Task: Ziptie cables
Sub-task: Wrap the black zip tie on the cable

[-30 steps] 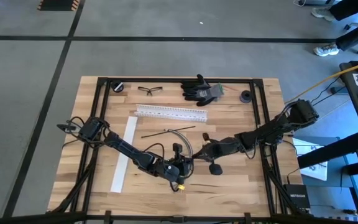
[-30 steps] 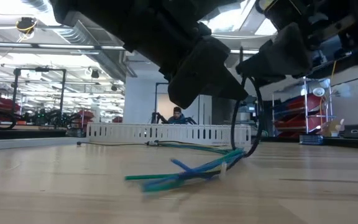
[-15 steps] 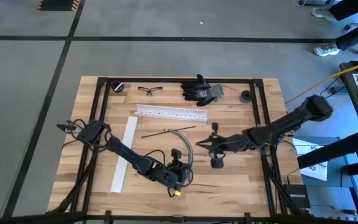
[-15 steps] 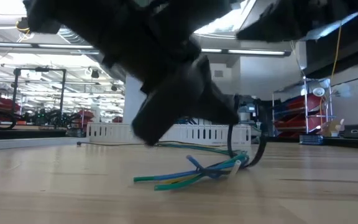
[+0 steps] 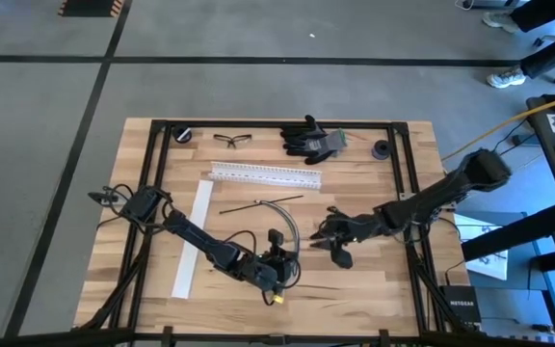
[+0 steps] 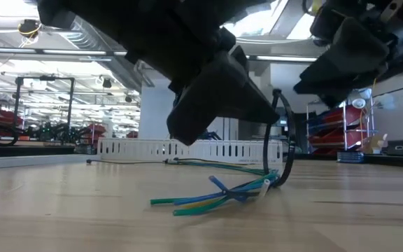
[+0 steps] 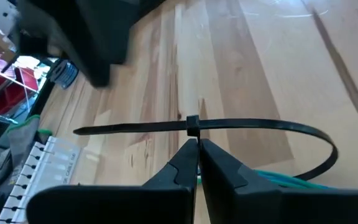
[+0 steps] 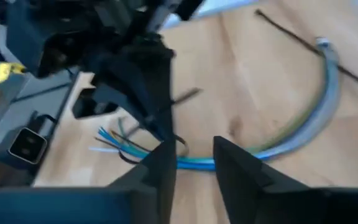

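High view: the cables (image 5: 279, 214), light and limp, curve mid-tabletop; best gripped at the bundled end. Left wrist view: my left claw (image 7: 197, 152) is clenched on the zip tie (image 7: 241, 126) looped over them. Right wrist view: my right claw (image 8: 191, 155) hovers slightly parted, empty.

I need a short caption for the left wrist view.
Left gripper shut on a looped black zip tie above the wooden table.

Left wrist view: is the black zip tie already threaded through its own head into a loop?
Yes. The zip tie passes through its head just above the shut left gripper, curving round in a loop, its tail sticking out the other side.
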